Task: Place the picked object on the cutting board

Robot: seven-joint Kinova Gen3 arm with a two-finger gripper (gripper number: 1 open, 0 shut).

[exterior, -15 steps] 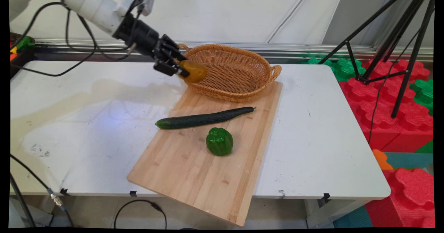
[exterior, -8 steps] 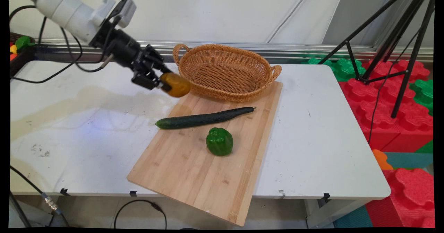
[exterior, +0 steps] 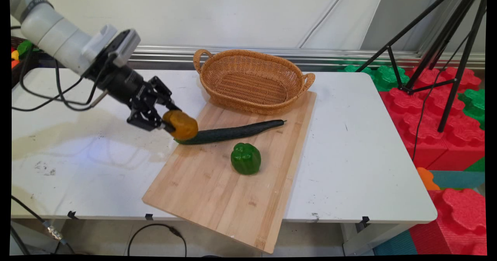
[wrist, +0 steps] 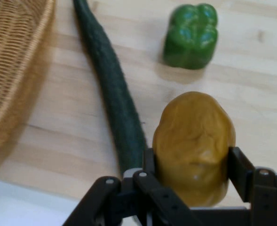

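Observation:
My gripper (exterior: pixel 167 122) (wrist: pixel 191 165) is shut on a yellow-brown potato (exterior: pixel 181 124) (wrist: pixel 194 146) and holds it in the air just above the left end of a long dark cucumber (exterior: pixel 229 132) (wrist: pixel 112 92). The cucumber lies across the wooden cutting board (exterior: pixel 233 191) (wrist: pixel 251 99). A green bell pepper (exterior: pixel 245 159) (wrist: pixel 191 35) sits on the board, nearer the front than the cucumber. An empty wicker basket (exterior: pixel 252 80) (wrist: pixel 9 61) rests at the board's far end.
The board hangs over the table's (exterior: pixel 365 148) front edge. A black tripod (exterior: pixel 438 51) and red and green foam blocks (exterior: pixel 446 129) stand off the table's right side. Black cables (exterior: pixel 50 98) hang from the arm at left.
The gripper has carried the potato away from the basket, leftward and down toward the front, to the cucumber's left end. Cucumber, pepper and basket have not moved.

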